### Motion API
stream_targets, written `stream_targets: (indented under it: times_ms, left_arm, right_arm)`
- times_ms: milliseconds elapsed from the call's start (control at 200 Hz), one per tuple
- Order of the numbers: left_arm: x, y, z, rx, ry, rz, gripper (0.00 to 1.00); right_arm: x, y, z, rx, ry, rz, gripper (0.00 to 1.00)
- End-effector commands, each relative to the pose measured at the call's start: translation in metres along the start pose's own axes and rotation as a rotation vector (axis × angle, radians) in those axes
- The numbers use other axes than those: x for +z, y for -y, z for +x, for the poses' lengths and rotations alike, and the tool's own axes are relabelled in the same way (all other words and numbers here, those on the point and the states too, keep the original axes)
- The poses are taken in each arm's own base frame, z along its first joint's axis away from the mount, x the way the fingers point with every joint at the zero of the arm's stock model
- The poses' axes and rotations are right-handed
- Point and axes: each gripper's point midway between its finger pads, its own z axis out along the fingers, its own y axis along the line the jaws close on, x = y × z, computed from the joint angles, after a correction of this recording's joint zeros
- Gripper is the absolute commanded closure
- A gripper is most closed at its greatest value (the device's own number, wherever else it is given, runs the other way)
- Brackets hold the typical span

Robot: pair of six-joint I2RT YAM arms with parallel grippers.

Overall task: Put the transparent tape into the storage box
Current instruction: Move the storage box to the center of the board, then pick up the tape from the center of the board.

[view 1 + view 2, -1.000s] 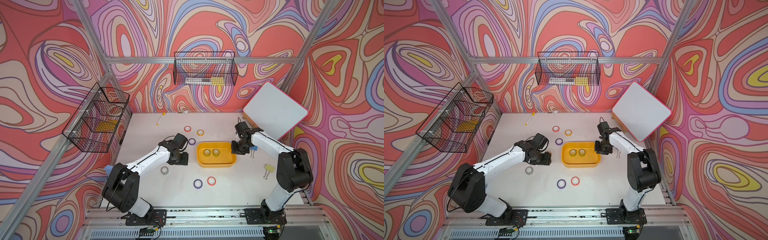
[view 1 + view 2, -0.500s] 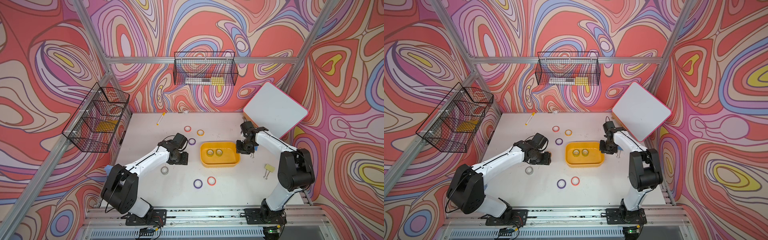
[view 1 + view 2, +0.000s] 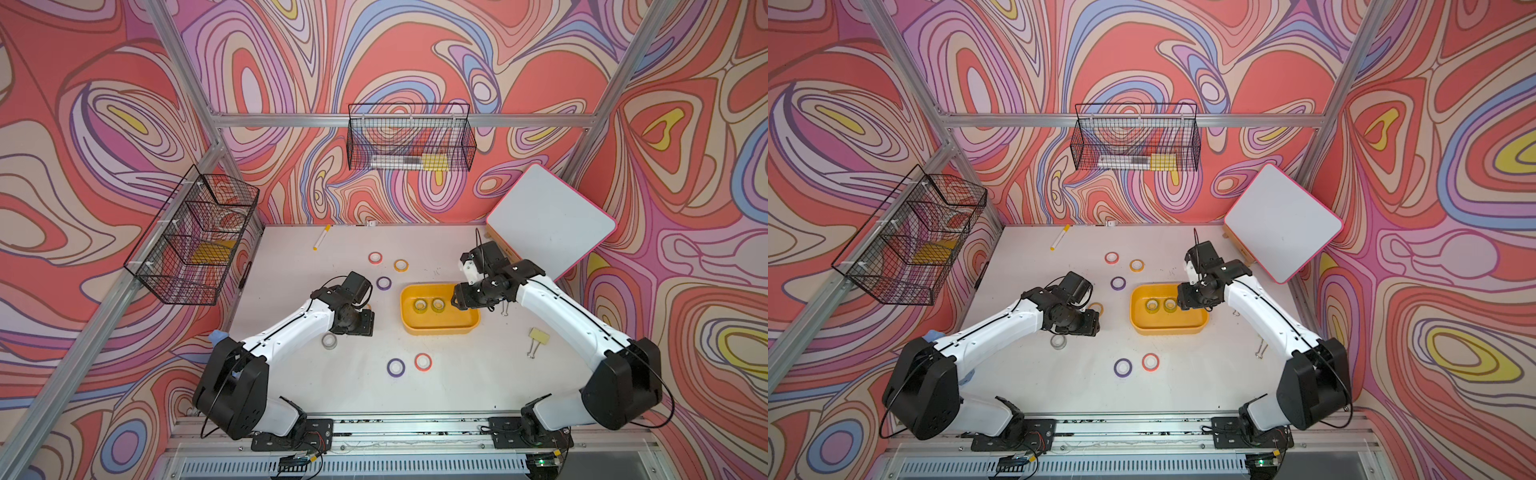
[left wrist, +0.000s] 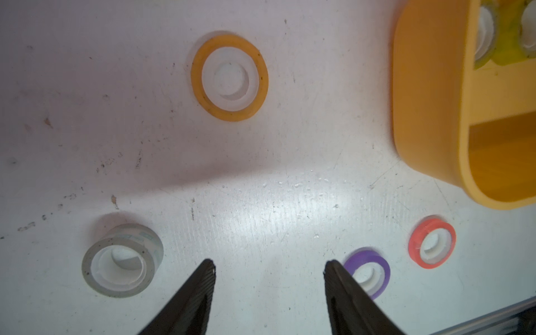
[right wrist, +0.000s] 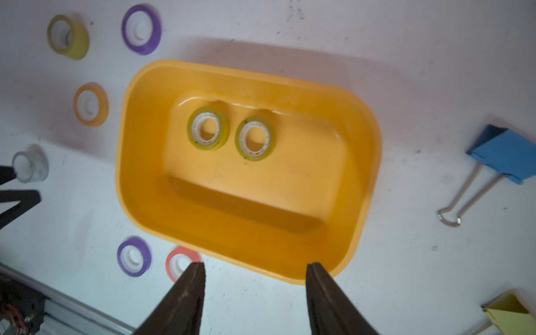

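Observation:
The storage box [image 3: 440, 331] is a shallow yellow-orange tray in mid-table, also in the right wrist view [image 5: 362, 162]. Two transparent tape rolls [image 3: 420, 305] [image 5: 207, 128] lie side by side inside it. Another transparent tape roll [image 3: 329, 340] [image 4: 121, 261] lies flat on the table left of the box. My left gripper [image 4: 269, 265] [image 3: 362, 325] hovers open and empty just right of that roll. Above the box's right end my right gripper [image 5: 255, 266] [image 3: 459, 301] is open, with nothing between its fingers.
Coloured tape rolls lie around: purple [image 3: 395, 367] and red [image 3: 423, 362] in front, an orange one [image 4: 229, 77] by the left gripper, others behind the box. A yellow binder clip [image 3: 538, 336] and a blue clip [image 5: 504, 155] lie right. A whiteboard [image 3: 548, 220] leans at back right.
My right gripper has opened wider and risen over the box's right end. The box has slid slightly to the right. The left arm has hardly moved.

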Motion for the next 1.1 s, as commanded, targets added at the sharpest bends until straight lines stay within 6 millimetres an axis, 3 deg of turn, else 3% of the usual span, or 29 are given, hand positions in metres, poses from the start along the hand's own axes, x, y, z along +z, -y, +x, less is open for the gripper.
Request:
stream_targets:
  times_ms: [0, 80, 215, 426, 821, 1097]
  left_arm:
    - [-0.005, 0.001, 0.008, 0.051, 0.019, -0.009, 0.33]
    - [-0.009, 0.0, 0.011, 0.042, 0.026, -0.005, 0.33]
    - [-0.013, -0.008, 0.016, 0.019, 0.045, -0.029, 0.3]
    - [-0.013, -0.006, 0.019, 0.017, 0.047, -0.008, 0.28]
    - [-0.004, -0.006, 0.023, -0.004, 0.012, 0.004, 0.29]
    - [-0.006, -0.005, 0.024, 0.004, 0.008, 0.012, 0.3]
  right_arm:
    - [0.003, -0.028, 0.035, -0.093, -0.08, -0.033, 0.42]
    - [0.008, -0.049, 0.056, -0.154, -0.12, -0.04, 0.33]
    - [0.024, -0.079, 0.088, -0.243, -0.178, -0.01, 0.33]
    - [0.056, -0.109, 0.111, -0.298, -0.222, 0.03, 0.35]
    - [0.102, -0.105, 0.119, -0.146, -0.273, 0.114, 0.3]
    - [0.113, -0.104, 0.125, -0.041, -0.31, 0.147, 0.33]
